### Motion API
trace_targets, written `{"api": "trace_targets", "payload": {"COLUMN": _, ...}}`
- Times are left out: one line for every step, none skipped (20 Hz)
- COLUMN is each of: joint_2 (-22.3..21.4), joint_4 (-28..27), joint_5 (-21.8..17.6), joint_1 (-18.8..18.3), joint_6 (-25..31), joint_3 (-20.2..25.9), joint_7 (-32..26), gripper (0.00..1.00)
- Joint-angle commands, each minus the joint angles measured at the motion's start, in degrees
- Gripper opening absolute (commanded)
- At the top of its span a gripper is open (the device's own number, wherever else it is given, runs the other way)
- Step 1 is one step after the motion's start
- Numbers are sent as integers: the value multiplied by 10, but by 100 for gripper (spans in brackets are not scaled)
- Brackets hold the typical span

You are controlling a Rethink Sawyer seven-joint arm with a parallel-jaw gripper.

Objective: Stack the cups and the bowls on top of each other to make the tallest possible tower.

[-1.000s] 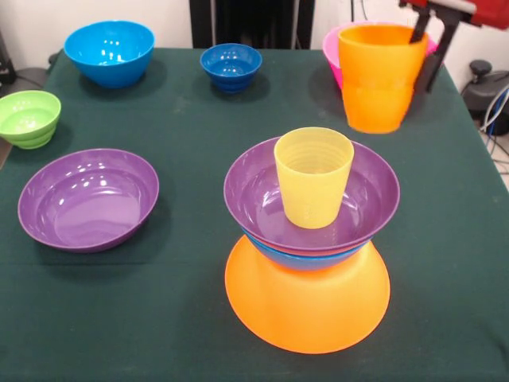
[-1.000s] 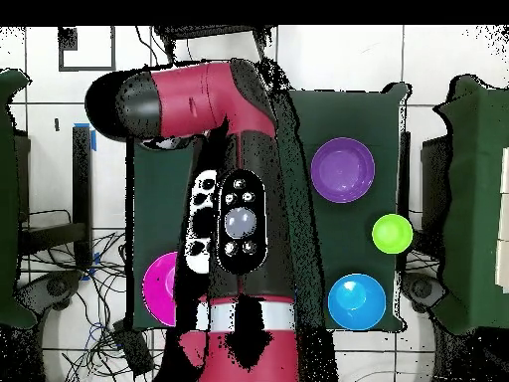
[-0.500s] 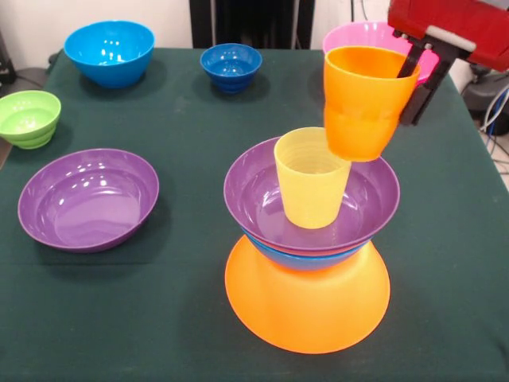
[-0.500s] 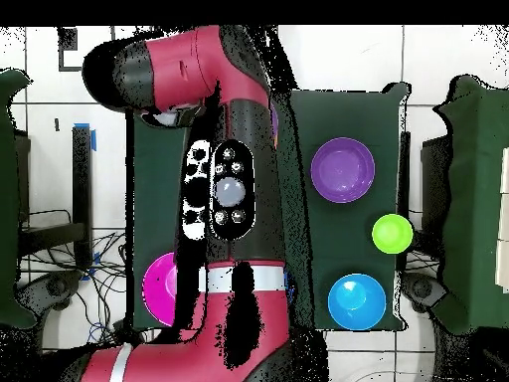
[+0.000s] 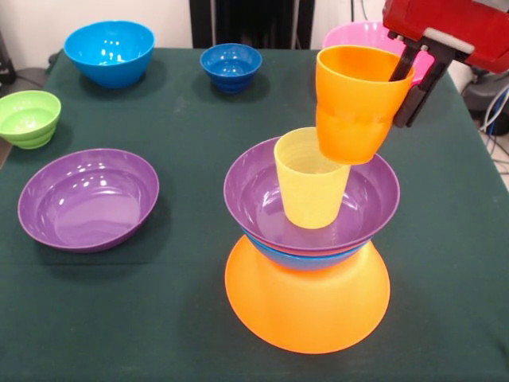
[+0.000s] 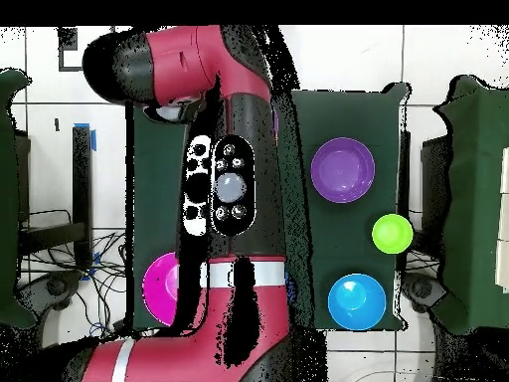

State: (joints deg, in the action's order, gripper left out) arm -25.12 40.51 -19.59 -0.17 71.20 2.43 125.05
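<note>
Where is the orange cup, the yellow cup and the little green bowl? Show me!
orange cup (image 5: 350,103), front view, middle of its side wall.
yellow cup (image 5: 312,187), front view, its ribbed side.
green bowl (image 5: 29,115), front view, inside of the bowl.

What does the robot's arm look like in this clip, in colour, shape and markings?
The arm is thick and rounded, red with black sections and a white band near its lower end. A black oval panel with small round buttons sits on top, beside a white patch. In the front view, the gripper has a red body and dark jaws.
</note>
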Motion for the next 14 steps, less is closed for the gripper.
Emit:
{"api": "trace_targets", "payload": {"joint_2": -6, "joint_4": 77, "joint_5": 1, "joint_1": -7, "joint_6": 16, "joint_3": 40, "joint_7": -124, "gripper": 0}}
{"api": "trace_targets", "payload": {"joint_2": -10, "joint_4": 88, "joint_5": 6, "joint_1": -8, "joint_6": 11, "joint_3": 41, "joint_7": -124, "gripper": 0}}
{"api": "trace_targets", "payload": {"joint_2": -13, "joint_4": 100, "joint_5": 10, "joint_1": -10, "joint_6": 6, "joint_3": 42, "joint_7": -123, "gripper": 0}}
{"api": "trace_targets", "payload": {"joint_2": -15, "joint_4": 110, "joint_5": 14, "joint_1": -12, "joint_6": 3, "joint_3": 43, "joint_7": -123, "gripper": 0}}
{"api": "trace_targets", "payload": {"joint_2": -18, "joint_4": 119, "joint_5": 15, "joint_1": -13, "joint_6": -3, "joint_3": 42, "joint_7": -123, "gripper": 0}}
{"api": "trace_targets", "payload": {"joint_2": -20, "joint_4": 127, "joint_5": 17, "joint_1": -15, "joint_6": -3, "joint_3": 42, "joint_7": -125, "gripper": 0}}
{"api": "trace_targets", "payload": {"joint_2": -22, "joint_4": 135, "joint_5": 20, "joint_1": -18, "joint_6": -3, "joint_3": 42, "joint_7": -127, "gripper": 0}}
{"api": "trace_targets", "payload": {"joint_2": -24, "joint_4": 141, "joint_5": 19, "joint_1": -21, "joint_6": -6, "joint_3": 42, "joint_7": -132, "gripper": 0}}
{"api": "trace_targets", "payload": {"joint_2": -26, "joint_4": 148, "joint_5": 20, "joint_1": -24, "joint_6": -5, "joint_3": 42, "joint_7": -136, "gripper": 0}}
{"api": "trace_targets", "payload": {"joint_2": -28, "joint_4": 154, "joint_5": 19, "joint_1": -28, "joint_6": -5, "joint_3": 43, "joint_7": -143, "gripper": 0}}
{"api": "trace_targets", "payload": {"joint_2": -30, "joint_4": 158, "joint_5": 16, "joint_1": -30, "joint_6": -10, "joint_3": 41, "joint_7": -145, "gripper": 0}}
{"api": "trace_targets", "payload": {"joint_2": -34, "joint_4": 166, "joint_5": 14, "joint_1": -32, "joint_6": -15, "joint_3": 40, "joint_7": -147, "gripper": 0}}
{"api": "trace_targets", "payload": {"joint_2": -37, "joint_4": 174, "joint_5": 13, "joint_1": -35, "joint_6": -21, "joint_3": 40, "joint_7": -147, "gripper": 0}}
{"api": "trace_targets", "payload": {"joint_2": -41, "joint_4": 182, "joint_5": 11, "joint_1": -37, "joint_6": -26, "joint_3": 39, "joint_7": -147, "gripper": 0}}
